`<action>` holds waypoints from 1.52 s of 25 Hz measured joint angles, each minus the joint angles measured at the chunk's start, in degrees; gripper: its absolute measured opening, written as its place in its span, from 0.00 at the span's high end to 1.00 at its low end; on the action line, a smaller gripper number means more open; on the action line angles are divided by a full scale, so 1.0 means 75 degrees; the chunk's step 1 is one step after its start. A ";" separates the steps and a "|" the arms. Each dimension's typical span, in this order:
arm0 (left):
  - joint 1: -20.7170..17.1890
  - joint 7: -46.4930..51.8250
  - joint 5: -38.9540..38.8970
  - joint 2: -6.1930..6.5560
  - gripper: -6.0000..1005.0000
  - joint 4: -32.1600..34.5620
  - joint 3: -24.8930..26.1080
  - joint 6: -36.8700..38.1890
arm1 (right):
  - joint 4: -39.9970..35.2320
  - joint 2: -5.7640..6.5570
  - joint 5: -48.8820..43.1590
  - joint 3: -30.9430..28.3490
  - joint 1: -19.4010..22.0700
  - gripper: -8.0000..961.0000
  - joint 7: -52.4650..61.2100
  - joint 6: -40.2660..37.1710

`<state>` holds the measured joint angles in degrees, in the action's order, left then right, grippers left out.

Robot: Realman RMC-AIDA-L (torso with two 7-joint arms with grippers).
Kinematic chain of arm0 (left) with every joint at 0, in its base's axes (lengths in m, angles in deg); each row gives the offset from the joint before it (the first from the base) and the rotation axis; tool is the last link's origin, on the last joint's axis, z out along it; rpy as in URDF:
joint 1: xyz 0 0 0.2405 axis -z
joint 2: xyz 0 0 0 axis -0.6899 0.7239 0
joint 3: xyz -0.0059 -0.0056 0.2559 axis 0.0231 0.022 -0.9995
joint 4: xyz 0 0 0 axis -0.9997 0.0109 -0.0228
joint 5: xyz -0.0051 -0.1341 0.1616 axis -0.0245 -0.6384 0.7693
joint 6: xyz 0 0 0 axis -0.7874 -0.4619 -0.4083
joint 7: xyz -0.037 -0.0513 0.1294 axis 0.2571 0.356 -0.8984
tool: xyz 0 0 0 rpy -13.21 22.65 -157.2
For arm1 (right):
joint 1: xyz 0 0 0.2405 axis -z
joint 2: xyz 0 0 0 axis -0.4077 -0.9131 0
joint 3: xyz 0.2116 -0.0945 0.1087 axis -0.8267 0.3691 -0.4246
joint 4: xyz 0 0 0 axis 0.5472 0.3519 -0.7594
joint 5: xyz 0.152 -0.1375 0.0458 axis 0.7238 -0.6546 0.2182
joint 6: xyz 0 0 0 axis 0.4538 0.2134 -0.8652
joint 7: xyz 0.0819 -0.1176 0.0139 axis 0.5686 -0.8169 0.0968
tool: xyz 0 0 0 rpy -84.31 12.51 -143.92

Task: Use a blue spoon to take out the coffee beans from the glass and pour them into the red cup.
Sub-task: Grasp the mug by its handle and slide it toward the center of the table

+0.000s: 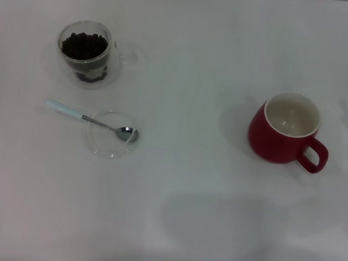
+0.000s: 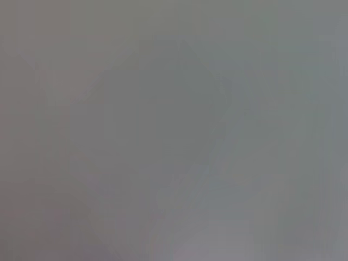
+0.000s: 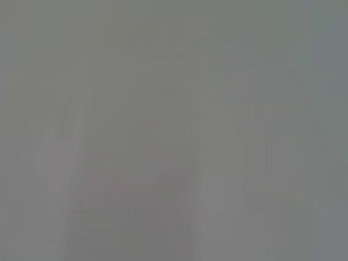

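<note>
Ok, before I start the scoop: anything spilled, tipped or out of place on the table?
Nothing stands out. The glass is upright with the coffee beans inside, none loose on the table. The blue spoon rests with its bowl in the shallow glass dish. The red cup is upright and looks empty. Neither gripper is in view.

The glass point(image 1: 85, 52) is clear and glossy; the blue spoon point(image 1: 93, 121) has shiny metal; the red cup point(image 1: 286, 131) looks glazed ceramic; the tabletop point(image 1: 185, 227) is matt white.
</note>
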<state>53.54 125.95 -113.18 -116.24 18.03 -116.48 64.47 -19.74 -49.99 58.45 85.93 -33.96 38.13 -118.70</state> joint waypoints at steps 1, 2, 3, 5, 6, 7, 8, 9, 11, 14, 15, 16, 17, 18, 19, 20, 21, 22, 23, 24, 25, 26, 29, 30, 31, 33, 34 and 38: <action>0.0038 -0.0001 0.0000 0.0003 0.41 0.0000 -0.0003 -0.0005 | 0.0000 0.0000 0.0000 0.0004 0.0008 0.09 0.0003 0.0001; 0.0063 -0.0001 0.0000 0.0007 0.41 -0.0001 -0.0009 -0.0007 | 0.0000 0.0000 0.0000 0.0015 0.0014 0.09 0.0004 0.0002; 0.0076 -0.0002 0.0000 0.0009 0.41 -0.0001 -0.0011 -0.0011 | 0.0000 0.0000 0.0001 0.0036 0.0019 0.09 0.0004 0.0003; 0.0109 -0.0002 0.0001 0.0014 0.41 -0.0005 -0.0021 -0.0022 | 0.0010 0.0000 0.0001 0.0098 0.0020 0.09 0.0004 0.0004; 0.0129 -0.0002 0.0003 0.0017 0.41 -0.0009 -0.0025 -0.0027 | 0.0033 -0.0001 0.0001 0.0141 0.0020 0.09 0.0004 0.0005; 0.0148 -0.0002 0.0007 0.0018 0.41 -0.0012 -0.0028 -0.0029 | 0.0053 0.0000 0.0001 0.0169 0.0020 0.09 0.0005 0.0007; 0.0162 -0.0002 0.0014 0.0018 0.41 -0.0014 -0.0031 -0.0031 | 0.0076 0.0000 -0.0004 0.0205 0.0023 0.09 0.0008 0.0009; 0.0172 -0.0002 0.0017 0.0018 0.41 -0.0014 -0.0033 -0.0031 | 0.0105 -0.0001 -0.0039 0.0242 0.0028 0.09 0.0013 0.0012; 0.0209 -0.0002 0.0021 0.0024 0.41 -0.0014 -0.0042 -0.0034 | 0.0157 -0.0004 -0.0218 0.0301 0.0051 0.09 0.0048 0.0014; 0.0236 -0.0002 0.0020 0.0034 0.41 -0.0014 -0.0026 -0.0042 | 0.0295 -0.0005 -0.0727 0.0310 0.0096 0.09 0.0207 0.0014; 0.0241 -0.0002 0.0015 0.0040 0.41 -0.0014 -0.0012 -0.0045 | 0.0377 -0.0005 -0.0855 0.0310 0.0104 0.09 0.0284 0.0025; 0.0248 -0.0002 0.0011 0.0042 0.41 -0.0014 -0.0006 -0.0049 | 0.0461 -0.0008 -0.1026 0.0311 0.0116 0.09 0.0380 0.0042; 0.0255 -0.0002 0.0008 0.0045 0.41 -0.0014 -0.0003 -0.0049 | 0.0534 -0.0011 -0.1205 0.0311 0.0130 0.09 0.0472 0.0063; 0.0264 -0.0002 0.0005 0.0047 0.41 -0.0013 -0.0003 -0.0050 | 0.0586 -0.0012 -0.1452 0.0311 0.0146 0.09 0.0559 0.0093; 0.0268 -0.0002 0.0004 0.0047 0.41 -0.0013 -0.0005 -0.0050 | 0.0602 -0.0012 -0.1647 0.0311 0.0158 0.09 0.0610 0.0123; 0.0274 -0.0002 0.0003 0.0047 0.41 -0.0012 -0.0010 -0.0050 | 0.0604 -0.0013 -0.1849 0.0311 0.0176 0.09 0.0639 0.0158; 0.0288 -0.0002 0.0003 0.0047 0.41 -0.0013 -0.0020 -0.0051 | 0.0606 -0.0013 -0.2052 0.0311 0.0192 0.09 0.0665 0.0204; 0.0308 -0.0002 0.0004 0.0047 0.41 -0.0012 -0.0029 -0.0057 | 0.0606 -0.0016 -0.2303 0.0312 0.0205 0.09 0.0690 0.0287; 0.0323 -0.0002 0.0007 0.0047 0.41 -0.0012 -0.0034 -0.0062 | 0.0605 -0.0018 -0.2495 0.0312 0.0211 0.09 0.0701 0.0379; 0.0337 -0.0002 0.0007 0.0047 0.41 -0.0012 -0.0035 -0.0072 | 0.0581 -0.0021 -0.2683 0.0312 0.0215 0.09 0.0713 0.0482; 0.0345 -0.0002 0.0007 0.0046 0.41 -0.0012 -0.0035 -0.0082 | 0.0551 -0.0024 -0.2826 0.0312 0.0217 0.09 0.0718 0.0575; 0.0350 -0.0002 0.0005 0.0046 0.41 -0.0012 -0.0033 -0.0098 | 0.0502 -0.0024 -0.2980 0.0312 0.0219 0.09 0.0721 0.0697; 0.0377 -0.0002 0.0002 0.0044 0.41 -0.0012 -0.0048 -0.0115 | 0.0335 -0.0025 -0.3261 0.0312 0.0219 0.09 0.0723 0.1123; 0.0384 -0.0002 0.0002 0.0043 0.41 -0.0012 -0.0055 -0.0117 | 0.0290 -0.0024 -0.3289 0.0311 0.0220 0.09 0.0724 0.1249; 0.0389 -0.0002 0.0002 0.0042 0.41 -0.0012 -0.0056 -0.0117 | 0.0247 -0.0024 -0.3303 0.0311 0.0224 0.09 0.0725 0.1395; 0.0415 -0.0002 0.0016 0.0045 0.41 -0.0012 -0.0058 -0.0117 | 0.0207 -0.0023 -0.3308 0.0290 0.0230 0.09 0.0726 0.1615; 0.0426 -0.0002 0.0032 0.0047 0.41 -0.0012 -0.0059 -0.0117 | 0.0202 -0.0023 -0.3310 0.0274 0.0232 0.09 0.0726 0.1711; 0.0451 -0.0002 0.0046 0.0051 0.41 -0.0012 -0.0059 -0.0122 | 0.0201 -0.0024 -0.3267 0.0230 0.0231 0.11 0.0690 0.2072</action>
<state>56.92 125.94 -112.84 -115.85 17.94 -116.92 63.55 -18.23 -50.17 33.95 87.66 -32.23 43.30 -103.16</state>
